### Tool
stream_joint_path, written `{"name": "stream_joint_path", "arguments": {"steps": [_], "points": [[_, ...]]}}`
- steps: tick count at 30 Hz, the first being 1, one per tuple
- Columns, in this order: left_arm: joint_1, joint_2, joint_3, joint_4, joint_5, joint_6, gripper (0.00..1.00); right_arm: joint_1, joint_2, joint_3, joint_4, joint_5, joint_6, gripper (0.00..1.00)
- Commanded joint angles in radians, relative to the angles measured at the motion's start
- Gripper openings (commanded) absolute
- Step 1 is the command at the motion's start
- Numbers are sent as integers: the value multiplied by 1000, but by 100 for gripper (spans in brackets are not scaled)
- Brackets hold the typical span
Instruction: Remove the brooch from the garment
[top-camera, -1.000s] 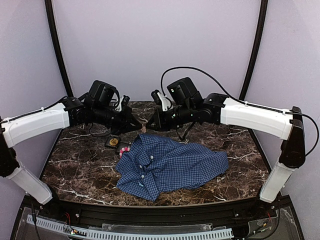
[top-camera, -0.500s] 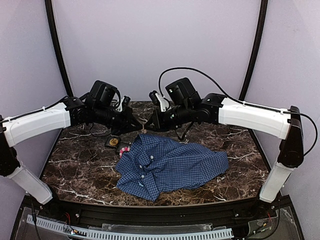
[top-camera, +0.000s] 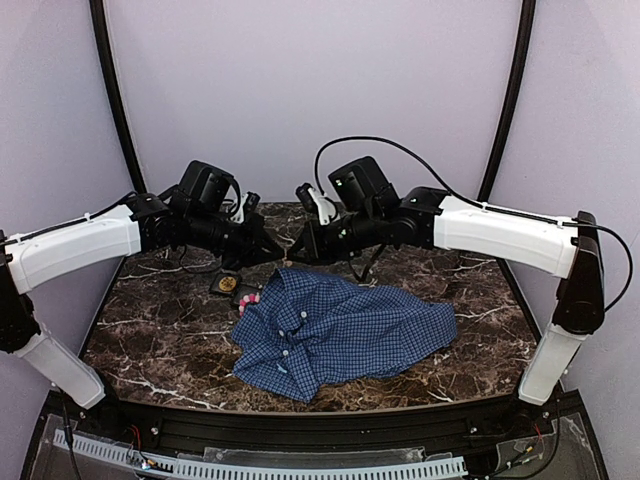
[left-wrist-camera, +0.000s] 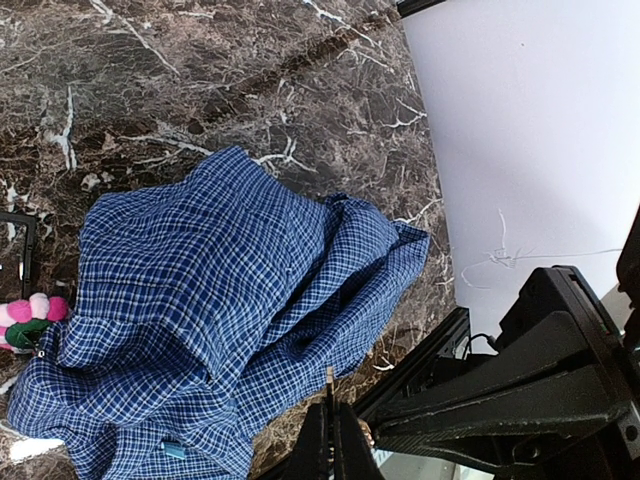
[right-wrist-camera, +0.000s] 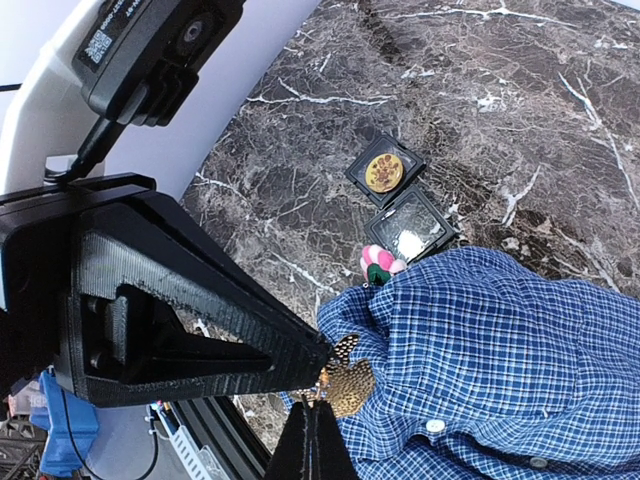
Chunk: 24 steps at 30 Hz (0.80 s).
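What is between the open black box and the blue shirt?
A small pink and green trinket lies between box and shirt, clearest in the right wrist view.

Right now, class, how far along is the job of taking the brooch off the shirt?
Done, it seems: the gold brooch sits up between the left gripper and right gripper, while the shirt lies slack on the table. In hand: both grippers pinch at it. To do: carrying it clear and setting it down; whether its pin is fully free of the cloth is unclear.

Looks like a robot lab booth: plain lilac walls, black curved frame poles, marble-patterned tabletop.
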Motion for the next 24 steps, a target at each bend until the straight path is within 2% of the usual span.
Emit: {"name": "stream_joint_path", "arguments": {"steps": [1,24], "points": [[5,-3,27,-9,10,0,1,16,23,32,3,-3,-12,0],[4,13,51,4,21,0,1,29,90,100,-27,25,-22,0]]}}
